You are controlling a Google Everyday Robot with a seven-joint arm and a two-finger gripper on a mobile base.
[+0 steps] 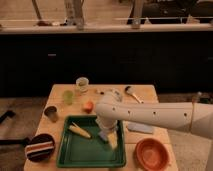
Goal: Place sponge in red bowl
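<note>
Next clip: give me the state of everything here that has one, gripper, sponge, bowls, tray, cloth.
gripper: fingers open, low over the sponge in the green tray.
sponge: lying in the tray under the gripper.
red bowl: upright, empty, right of the tray.
green tray: flat, holding the sponge and a yellow item.
striped bowl: upright, left of the tray.
cloth: flat, right of the tray, partly behind the arm.
</note>
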